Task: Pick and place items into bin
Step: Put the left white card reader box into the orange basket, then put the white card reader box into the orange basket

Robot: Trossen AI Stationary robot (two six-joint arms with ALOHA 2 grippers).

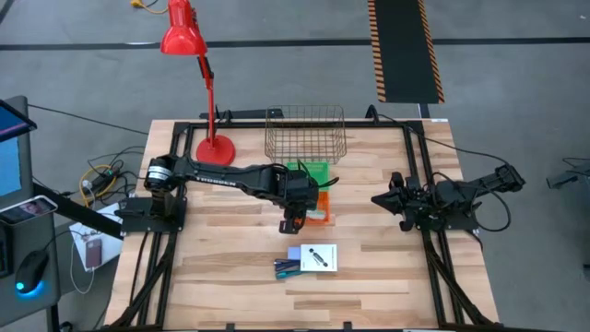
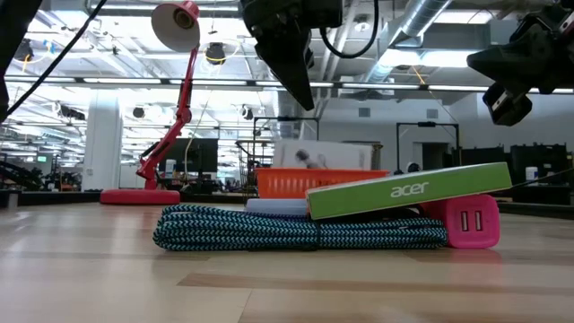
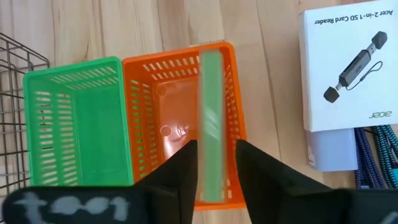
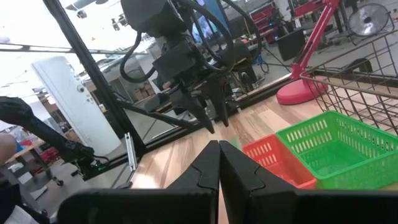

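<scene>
My left gripper (image 1: 293,222) hangs open, fingers pointing down, over the orange bin (image 3: 168,106). Between its fingers (image 3: 186,171), in the left wrist view, a flat box with a green edge (image 3: 211,118) stands on edge inside that bin, blurred; I cannot tell whether the fingers touch it. In the low view it shows as a blurred white face (image 2: 314,155) above the orange rim. A white Acer card-reader box (image 3: 348,62) lies on a teal braided cable (image 3: 376,155) on the table. My right gripper (image 4: 218,163) is shut and waits at the right side (image 1: 380,199).
A green bin (image 1: 313,171) sits against the orange one, and a wire basket (image 1: 305,132) stands behind them. The red desk lamp (image 1: 210,92) is at the far left. In the low view a pink charger (image 2: 471,222) lies by the cable (image 2: 269,229). Bare wood lies near.
</scene>
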